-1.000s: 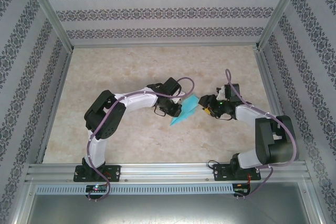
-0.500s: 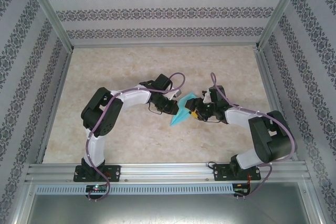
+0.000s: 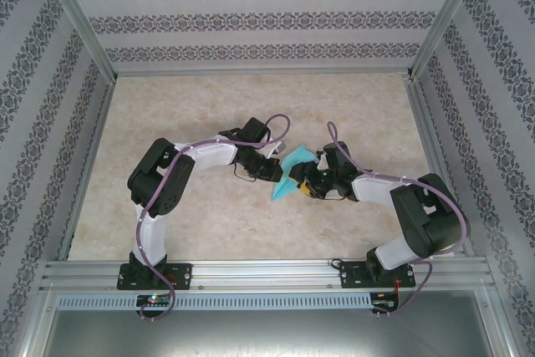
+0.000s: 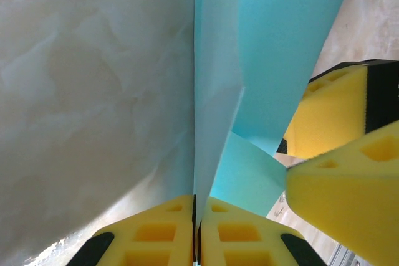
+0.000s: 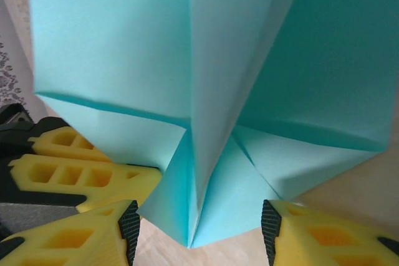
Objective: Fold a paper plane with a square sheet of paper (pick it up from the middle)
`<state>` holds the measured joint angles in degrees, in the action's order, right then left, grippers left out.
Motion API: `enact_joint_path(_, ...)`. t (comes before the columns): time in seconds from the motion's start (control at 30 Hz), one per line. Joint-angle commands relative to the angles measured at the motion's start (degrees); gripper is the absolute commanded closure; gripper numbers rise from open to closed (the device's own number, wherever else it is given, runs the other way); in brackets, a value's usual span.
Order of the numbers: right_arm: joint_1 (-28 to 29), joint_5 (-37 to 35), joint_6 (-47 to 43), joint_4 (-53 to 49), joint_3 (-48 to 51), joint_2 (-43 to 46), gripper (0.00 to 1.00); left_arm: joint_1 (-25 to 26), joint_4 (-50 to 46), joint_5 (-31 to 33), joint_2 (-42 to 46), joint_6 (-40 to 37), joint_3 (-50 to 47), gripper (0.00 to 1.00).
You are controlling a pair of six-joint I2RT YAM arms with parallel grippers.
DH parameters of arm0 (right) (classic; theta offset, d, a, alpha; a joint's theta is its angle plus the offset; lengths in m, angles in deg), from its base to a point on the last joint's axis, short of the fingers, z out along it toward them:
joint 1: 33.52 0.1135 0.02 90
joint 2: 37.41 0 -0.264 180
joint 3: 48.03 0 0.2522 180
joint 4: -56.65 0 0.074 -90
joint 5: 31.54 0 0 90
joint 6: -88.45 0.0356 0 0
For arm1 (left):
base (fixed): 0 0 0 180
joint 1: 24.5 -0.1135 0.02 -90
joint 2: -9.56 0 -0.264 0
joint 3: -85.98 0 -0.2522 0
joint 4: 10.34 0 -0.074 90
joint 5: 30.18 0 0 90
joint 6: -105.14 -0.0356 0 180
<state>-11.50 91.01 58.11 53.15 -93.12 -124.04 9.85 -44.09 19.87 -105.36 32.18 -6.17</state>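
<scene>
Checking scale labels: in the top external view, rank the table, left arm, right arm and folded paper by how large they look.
1. Table, largest.
2-3. Left arm and right arm: they look alike, so not ranked.
4. Folded paper, smallest.

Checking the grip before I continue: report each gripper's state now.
Left gripper: closed, holding the folded turquoise-blue paper sheet.
Right gripper: open, jaws apart on either side of that sheet.

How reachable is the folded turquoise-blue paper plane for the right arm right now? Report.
Probably yes: the right gripper stands open, fingers either side of the turquoise-blue paper plane's lower folds, nothing between; the left gripper, shut on it, holds it.
</scene>
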Motion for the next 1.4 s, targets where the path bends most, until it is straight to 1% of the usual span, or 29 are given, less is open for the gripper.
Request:
enact_joint_path(0.0,0.7,-3.0,-2.1,-3.9,-1.3,1.1,0.43,-1.0,1.6,-0.8,0.2,0.6,-0.6,0.89)
enact_joint_path(0.17,0.4,-4.4,-4.0,-7.6,-2.2,2.0,0.41,-1.3,1.6,-0.8,-0.6,0.6,-0.5,0.89)
enact_joint_path(0.23,0.5,-4.0,-2.8,-5.6,-1.4,1.5,0.4,-1.3,1.9,-1.1,-0.7,0.8,-0.6,0.89)
enact_joint_path(0.27,0.5,-3.5,-2.0,-4.2,-1.2,1.2,0.36,-1.3,2.0,-1.2,-0.7,0.9,-0.6,0.89)
enact_joint_path(0.33,0.8,-2.9,-0.7,-1.6,-1.0,0.5,0.35,-1.3,2.0,-1.2,-0.9,0.9,-0.5,0.89)
enact_joint_path(0.5,1.8,-1.4,1.8,2.4,-1.2,-1.7,0.35,-1.3,1.9,-1.6,-1.1,0.9,-0.3,0.89)
enact_joint_path(0.67,2.6,-1.8,1.4,1.5,-2.1,-2.6,0.35,-1.4,2.1,-1.8,-1.3,1.0,-0.6,0.89)
enact_joint_path(1.1,2.8,-0.5,4.9,5.7,-1.8,-0.2,0.36,-1.3,2.6,-2.4,-1.5,1.0,-1.2,0.89)
enact_joint_path(1.17,2.8,-1.4,3.4,2.5,-2.7,0.4,0.36,-1.3,2.2,-2.1,-1.5,0.7,-1.2,0.89)
enact_joint_path(1.23,2.9,-5.3,-1.1,-7.0,-4.9,2.1,0.36,-1.4,2.0,-1.7,-1.3,0.5,-1.4,0.89)
enact_joint_path(1.27,2.9,-6.6,-3.3,-10.1,-6.0,2.6,0.37,-1.4,2.1,-1.3,-1.2,0.5,-1.5,0.89)
enact_joint_path(1.37,1.9,-6.8,-4.6,-11.1,-6.3,2.6,0.36,-1.4,2.1,-0.9,-1.5,0.5,-1.6,0.89)
